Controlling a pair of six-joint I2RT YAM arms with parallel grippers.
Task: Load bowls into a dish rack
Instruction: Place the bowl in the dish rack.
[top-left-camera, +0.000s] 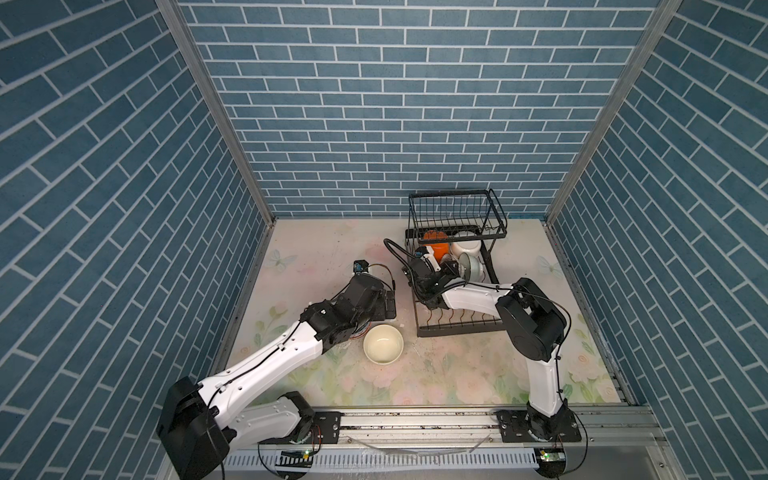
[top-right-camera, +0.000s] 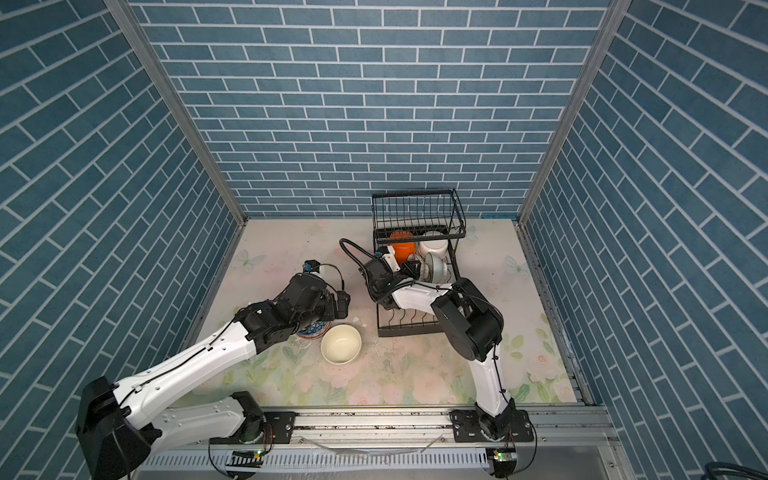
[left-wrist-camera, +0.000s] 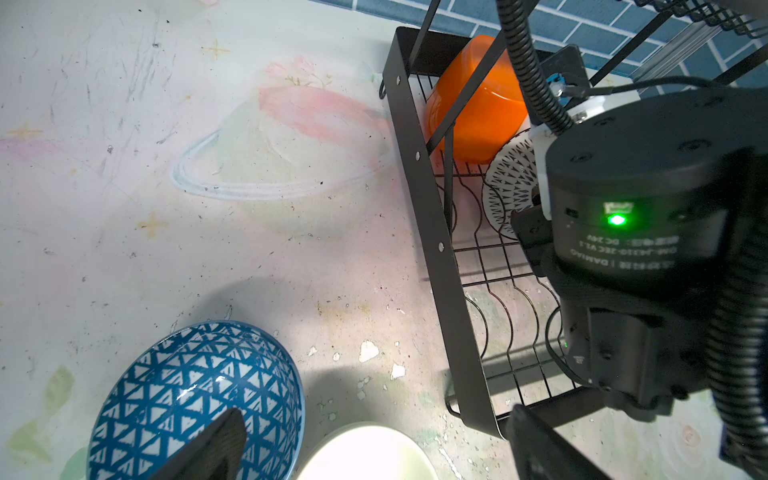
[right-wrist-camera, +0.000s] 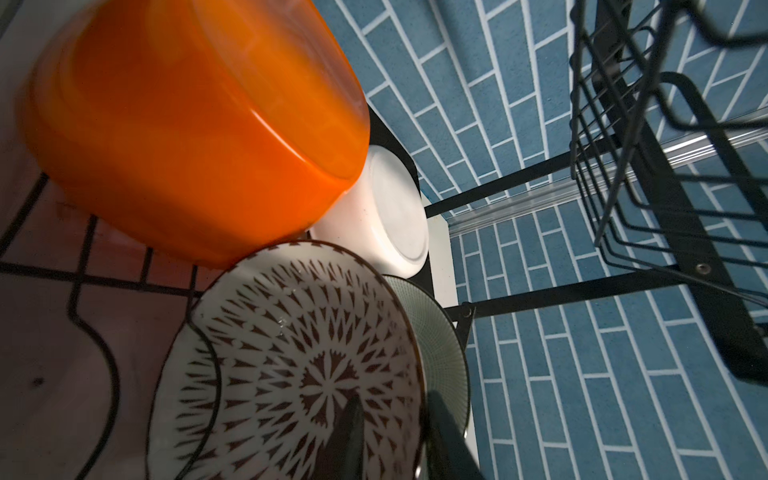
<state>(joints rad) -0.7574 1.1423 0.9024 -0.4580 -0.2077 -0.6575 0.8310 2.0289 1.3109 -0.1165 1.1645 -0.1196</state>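
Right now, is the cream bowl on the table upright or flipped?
Upright. In both top views the cream bowl shows its open, empty inside facing up, beside the dish rack, not in it.

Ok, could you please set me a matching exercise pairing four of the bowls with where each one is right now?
Things:
1. orange bowl
2. cream bowl
3. blue-and-white bowl
4. brown-patterned bowl

Places:
A. on the table, partly under the left arm
B. on edge in the dish rack, beside a green bowl
C. upright on the table, out in the open
D. tipped over at the back of the dish rack, below its raised basket

Pairs: 1-D, 2-C, 3-A, 4-B
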